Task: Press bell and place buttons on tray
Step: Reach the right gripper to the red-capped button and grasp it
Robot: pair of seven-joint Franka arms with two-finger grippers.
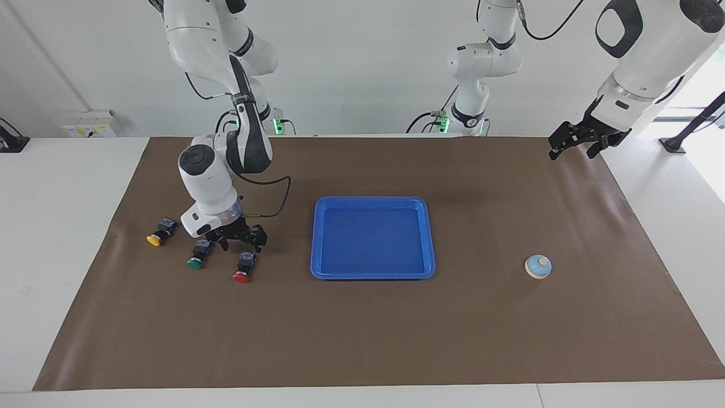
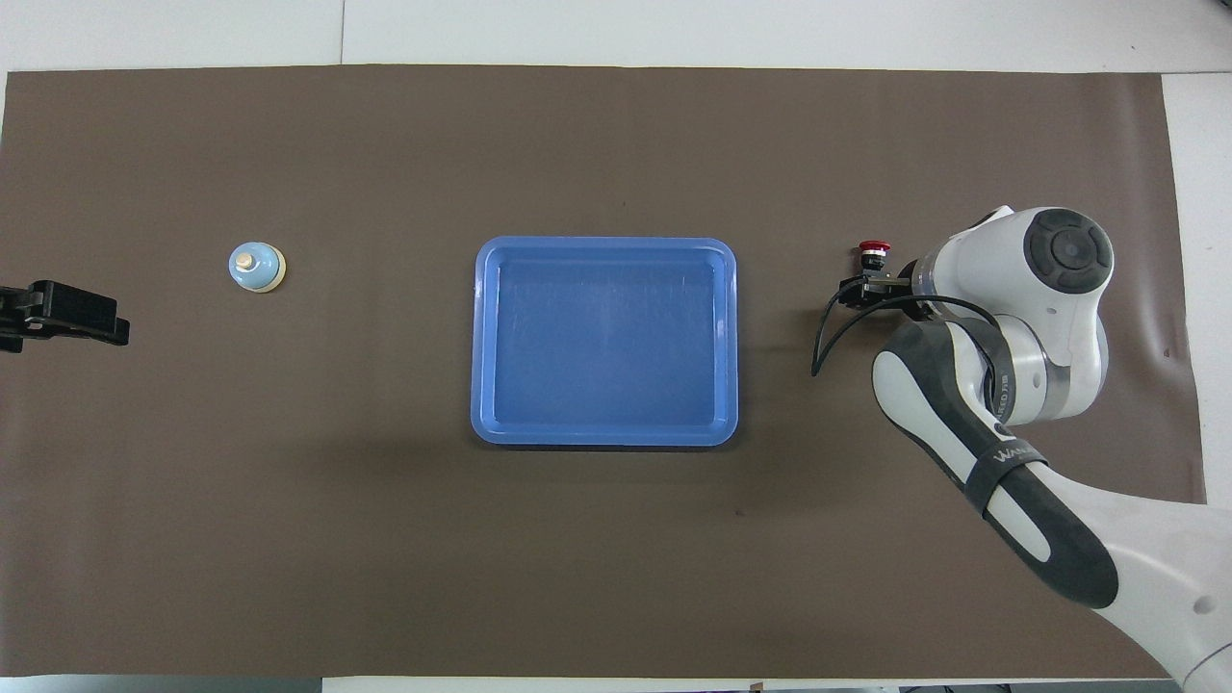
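Three buttons lie in a row on the mat toward the right arm's end: yellow (image 1: 160,232), green (image 1: 199,255) and red (image 1: 243,268). My right gripper (image 1: 243,245) is open and low over the mat, over the red button's black body, with the green button beside it. In the overhead view the gripper (image 2: 866,289) covers the body of the red button (image 2: 874,250); my arm hides the green and yellow buttons there. The blue tray (image 1: 372,238) (image 2: 604,342) lies mid-mat with nothing in it. The bell (image 1: 538,266) (image 2: 256,266) stands toward the left arm's end. My left gripper (image 1: 583,144) (image 2: 58,313) waits open near the mat's edge.
A brown mat (image 1: 396,340) covers most of the white table. The left arm's base stands at the robots' edge of the table, beside the tray's line. The right arm's cable (image 1: 277,207) loops between the gripper and the tray.
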